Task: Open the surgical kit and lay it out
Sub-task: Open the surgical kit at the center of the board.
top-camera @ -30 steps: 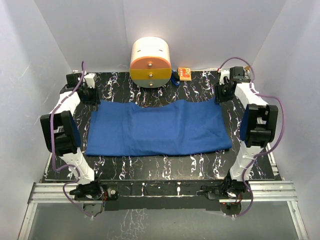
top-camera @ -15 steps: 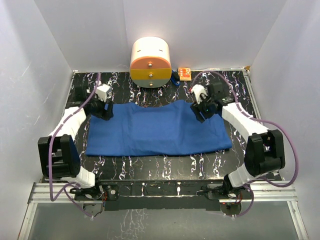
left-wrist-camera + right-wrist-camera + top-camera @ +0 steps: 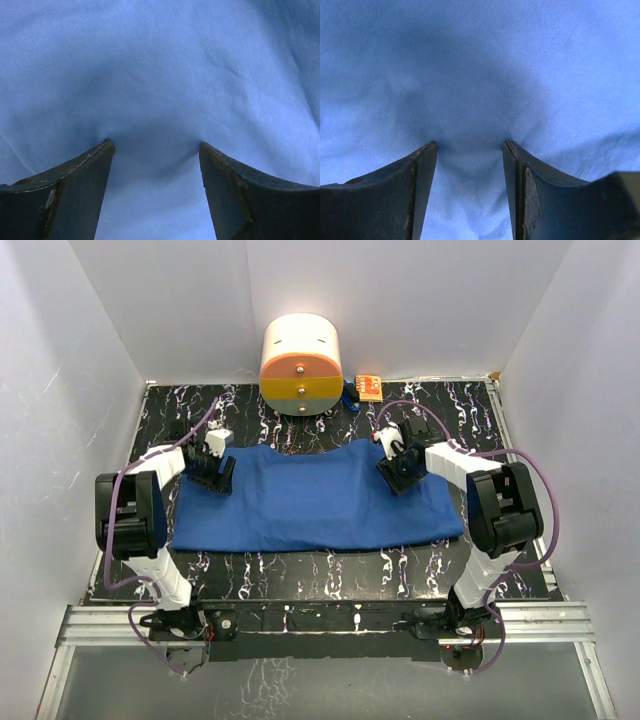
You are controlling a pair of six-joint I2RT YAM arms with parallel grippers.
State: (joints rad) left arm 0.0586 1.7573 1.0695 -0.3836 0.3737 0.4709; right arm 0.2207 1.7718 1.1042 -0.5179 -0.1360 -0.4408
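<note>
The surgical kit shows only as its royal-blue cloth wrap [image 3: 320, 500], lying flat and folded shut across the middle of the black marbled table [image 3: 320, 575]. Whatever it holds is hidden. My left gripper [image 3: 216, 472] stands over the wrap's far left corner, and my right gripper [image 3: 399, 472] over its far right part. In the left wrist view the left gripper [image 3: 155, 145] is open, both fingertips [image 3: 105, 146] pressed into the cloth [image 3: 160, 75]. The right gripper [image 3: 470, 144] is open too, its fingertips [image 3: 507, 146] denting the cloth [image 3: 470, 65], with nothing pinched.
A round cream-and-orange container [image 3: 301, 365] stands at the back centre, with a small orange box [image 3: 367, 387] just to its right. White walls close in the left, right and back sides. Purple cables loop off both arms.
Both arms moved a little inward and came down onto the far corners of the blue cloth. Both grippers went from nearly shut to open, and their tips came down onto the cloth.
</note>
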